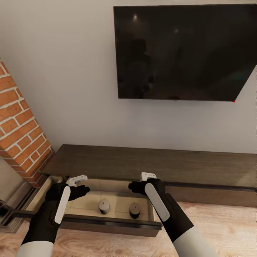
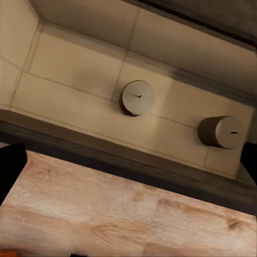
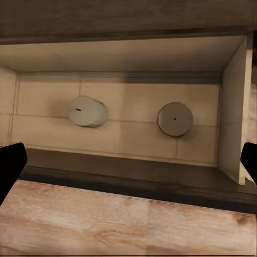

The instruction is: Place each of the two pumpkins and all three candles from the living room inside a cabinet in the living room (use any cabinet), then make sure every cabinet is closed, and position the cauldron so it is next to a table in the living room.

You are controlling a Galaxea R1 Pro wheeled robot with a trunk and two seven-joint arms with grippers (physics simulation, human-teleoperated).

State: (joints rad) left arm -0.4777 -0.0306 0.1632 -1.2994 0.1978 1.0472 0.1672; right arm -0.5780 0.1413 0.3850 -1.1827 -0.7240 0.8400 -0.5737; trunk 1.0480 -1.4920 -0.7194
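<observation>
two candles [image 1: 104,206] [image 1: 134,210] upright in open tv console drawer [image 1: 107,224], apart. left tool [image 1: 79,181] and right tool [image 1: 146,177] above drawer, empty, opening unclear. brick fireplace [image 1: 21,128] left, wall tv [image 1: 185,53] above.

Two candles [image 1: 104,206] [image 1: 134,210] side by side in the cabinet's [image 1: 150,166] open drawer [image 1: 107,223], television [image 1: 185,51] above

- Two candles in front of me: one [image 1: 104,206] and another [image 1: 134,210], both standing in the open drawer
- One drawer [image 1: 117,223] pulled out of the one cabinet [image 1: 150,164]
- One television [image 1: 185,53] on the wall
- One brick fireplace [image 1: 21,128]
</observation>
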